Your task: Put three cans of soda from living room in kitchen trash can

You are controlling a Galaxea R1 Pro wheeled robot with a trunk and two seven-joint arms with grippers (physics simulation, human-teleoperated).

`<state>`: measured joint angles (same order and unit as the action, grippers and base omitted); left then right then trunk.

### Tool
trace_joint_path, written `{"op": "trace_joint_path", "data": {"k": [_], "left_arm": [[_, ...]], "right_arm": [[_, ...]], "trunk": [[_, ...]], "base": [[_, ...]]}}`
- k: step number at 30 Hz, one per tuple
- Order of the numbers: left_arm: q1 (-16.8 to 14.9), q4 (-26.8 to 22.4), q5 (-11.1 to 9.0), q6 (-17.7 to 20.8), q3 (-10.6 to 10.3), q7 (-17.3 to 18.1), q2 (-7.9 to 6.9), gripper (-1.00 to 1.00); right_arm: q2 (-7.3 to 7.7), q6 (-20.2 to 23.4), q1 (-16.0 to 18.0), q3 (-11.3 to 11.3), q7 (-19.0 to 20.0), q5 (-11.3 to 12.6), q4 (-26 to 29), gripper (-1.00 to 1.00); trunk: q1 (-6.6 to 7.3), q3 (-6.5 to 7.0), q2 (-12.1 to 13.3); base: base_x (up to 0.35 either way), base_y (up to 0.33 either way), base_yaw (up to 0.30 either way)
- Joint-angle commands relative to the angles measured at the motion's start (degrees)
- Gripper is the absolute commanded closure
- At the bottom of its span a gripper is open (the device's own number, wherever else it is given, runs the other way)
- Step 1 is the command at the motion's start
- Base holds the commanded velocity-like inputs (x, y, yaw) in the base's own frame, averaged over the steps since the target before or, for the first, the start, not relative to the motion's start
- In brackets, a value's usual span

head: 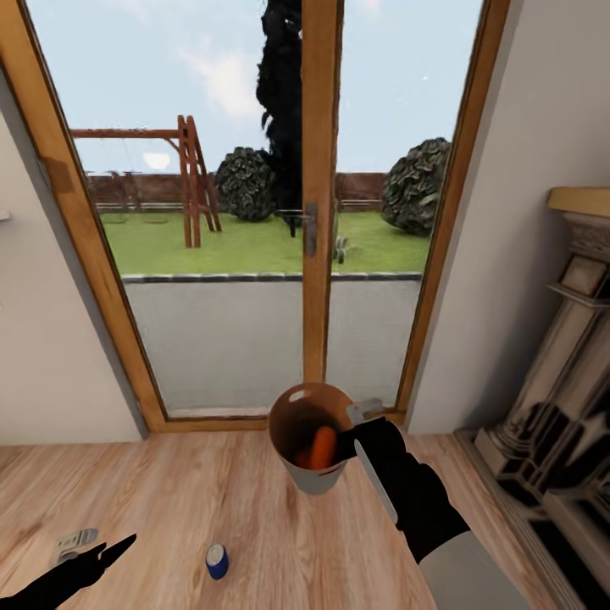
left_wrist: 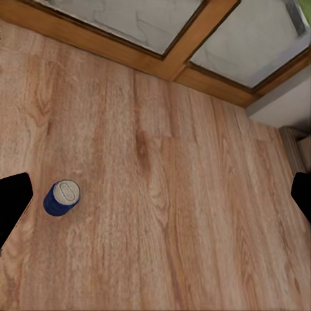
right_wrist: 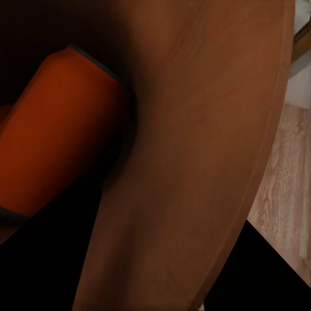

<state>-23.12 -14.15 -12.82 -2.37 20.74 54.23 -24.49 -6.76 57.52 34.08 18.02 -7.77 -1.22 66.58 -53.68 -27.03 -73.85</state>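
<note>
Wood-plank floor point(head: 212, 491) before glass doors point(head: 254, 212), bin held up at frame centre.
Right fingers point(head: 360, 421) clamp the trash can point(head: 309, 483) rim; an orange can point(head: 322, 447) lies inside. Left fingers point(head: 106, 551) spread apart, lower left, near the blue can point(head: 217, 561) standing on the floor.

The head camera looks forward and down at the glass doors point(head: 254, 212) and plank floor point(head: 212, 500); the left wrist camera looks down on that same floor and door frame; the right wrist camera peers close inside the bin point(right_wrist: 194, 162)
</note>
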Motion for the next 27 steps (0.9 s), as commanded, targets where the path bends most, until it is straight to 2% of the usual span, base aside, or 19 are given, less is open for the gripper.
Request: {"op": "trace_joint_path", "data": {"k": [1,10,15,17,18,19,20,21,22,23,24,25,27], "left_arm": [[0.0,0.0,0.0,0.0,0.0,0.0,-0.01,-1.0],[0.0,0.0,-0.01,0.0,0.0,0.0,-0.03,-1.0],[0.0,0.0,-0.01,-0.03,0.02,-0.09,-0.03,-1.0],[0.0,-0.05,-0.04,-0.41,0.04,-1.52,0.05,-1.0],[0.0,-0.12,-0.06,-0.94,-0.02,-4.08,0.13,-1.0],[-0.01,-0.32,-0.11,-1.57,-0.24,-11.01,0.78,-1.0],[-0.01,-0.9,-0.12,-1.93,-0.41,-17.05,2.27,-1.0],[-0.01,-1.42,-0.06,-2.1,-0.52,-20.12,3.32,-1.0],[0.0,-2.87,0.42,-2.39,-1.04,-26.36,5.81,-1.0],[0.0,-4.13,1.8,-2.56,-2.29,-31.99,8.05,-1.0],[0.0,-4.59,2.96,-2.61,-3.27,-34.42,9.07,-1.0],[-0.03,-5.28,6.05,-2.62,-5.75,-38.35,11.17,-1.0],[-0.02,-5.77,9.38,-2.63,-7.97,-41.26,13.6,-1.0]], "right_arm": [[-0.01,-0.01,0.03,0.0,0.12,-0.15,0.06,1.0],[0.01,-0.03,0.02,0.0,0.12,-0.18,0.04,1.0],[0.03,-0.02,0.02,0.0,0.12,-0.18,0.04,1.0],[0.05,0.01,0.02,-0.02,0.12,-0.18,0.04,1.0],[0.06,0.02,0.02,-0.05,0.12,-0.18,0.07,1.0],[0.07,0.04,0.02,-0.11,0.12,-0.2,0.08,1.0],[0.07,0.04,0.02,-0.14,0.12,-0.22,0.1,1.0],[0.09,0.04,0.02,-0.14,0.12,-0.23,0.1,1.0],[0.12,0.04,0.02,-0.16,0.12,-0.25,0.11,1.0],[0.15,0.05,0.02,-0.17,0.12,-0.25,0.12,1.0],[0.17,0.05,0.02,-0.17,0.12,-0.26,0.12,1.0],[0.22,0.05,0.02,-0.17,0.12,-0.26,0.12,1.0],[0.26,0.05,0.02,-0.18,0.12,-0.26,0.12,1.0]], "trunk": [[0.0,0.01,-0.01],[0.0,0.01,-0.01],[0.0,0.01,-0.01],[0.0,0.01,-0.01],[0.0,0.01,-0.01],[0.0,0.01,-0.01],[0.0,0.01,-0.01],[0.0,0.01,-0.01],[0.0,0.01,-0.01],[0.0,0.01,-0.01],[0.0,0.01,-0.01],[0.0,0.01,-0.01],[0.0,0.01,-0.01]], "base": [[0.288,0.096,0.0],[0.276,0.131,0.0],[0.097,0.033,0.0],[0.009,0.003,0.0],[0.005,0.002,0.0],[0.003,0.001,0.0],[0.002,0.001,0.0],[0.001,0.0,0.0],[0.0,0.0,0.0],[0.0,0.0,0.0],[0.0,0.0,0.0],[0.0,0.0,0.0],[0.0,0.0,0.0]]}}
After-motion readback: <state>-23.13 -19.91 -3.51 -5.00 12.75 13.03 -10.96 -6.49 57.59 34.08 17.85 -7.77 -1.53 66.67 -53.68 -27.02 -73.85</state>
